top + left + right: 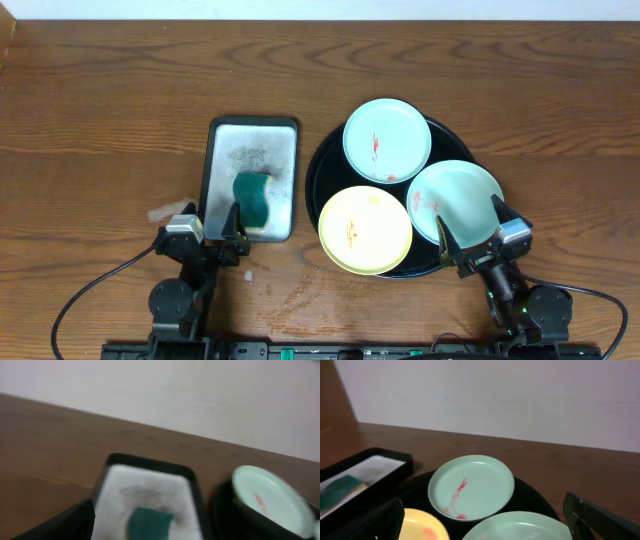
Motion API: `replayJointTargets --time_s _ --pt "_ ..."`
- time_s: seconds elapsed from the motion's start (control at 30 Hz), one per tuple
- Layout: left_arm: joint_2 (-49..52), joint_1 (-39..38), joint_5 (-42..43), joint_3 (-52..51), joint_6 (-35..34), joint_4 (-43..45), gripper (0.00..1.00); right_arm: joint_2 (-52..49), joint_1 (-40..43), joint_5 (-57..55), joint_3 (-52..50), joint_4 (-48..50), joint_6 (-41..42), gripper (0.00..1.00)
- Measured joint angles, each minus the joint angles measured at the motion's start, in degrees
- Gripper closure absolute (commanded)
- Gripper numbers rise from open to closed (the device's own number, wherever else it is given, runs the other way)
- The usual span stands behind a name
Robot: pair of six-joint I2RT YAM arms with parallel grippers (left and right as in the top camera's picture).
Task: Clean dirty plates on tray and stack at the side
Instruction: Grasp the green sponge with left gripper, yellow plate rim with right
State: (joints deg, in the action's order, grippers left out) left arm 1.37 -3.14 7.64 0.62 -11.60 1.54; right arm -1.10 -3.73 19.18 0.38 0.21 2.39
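Three plates (387, 140) overhead, one from left wrist; left hand (212, 218) and right hand (470, 221) wide

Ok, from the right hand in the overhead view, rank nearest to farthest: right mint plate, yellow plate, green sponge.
1. Right mint plate, just ahead of the right hand.
2. Yellow plate, to its left.
3. Green sponge, far left, on the metal tray.
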Motion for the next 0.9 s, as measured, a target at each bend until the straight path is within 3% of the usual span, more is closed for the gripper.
replayJointTargets --time_s 0.13,0.27,0.47,0.7,0.9 --pt "0.15 0.0 3.17 1.33 0.02 0.83 0.15 -0.5 0.0 2.34 1.92 -3.32 0.24 0.01" --pt "2.84 0.0 4.5 9.68 0.0 -2.23 0.15 -6.34 0.0 3.26 11.39 -9.09 0.59 0.01" --pt "16.94 0.0 5.14 29.18 0.0 -17.84 0.15 -25.0 0.0 4.04 33.03 -18.14 0.81 0.01" --pt "38.16 0.0 5.57 51.82 -0.13 -38.03 0.15 -50.49 0.0 5.7 60.17 -38.6 1.03 0.01" --pt "49.4 0.0 5.57 61.16 -0.13 -48.26 0.15 -66.1 0.0 6.14 73.83 -53.86 0.63 0.01"
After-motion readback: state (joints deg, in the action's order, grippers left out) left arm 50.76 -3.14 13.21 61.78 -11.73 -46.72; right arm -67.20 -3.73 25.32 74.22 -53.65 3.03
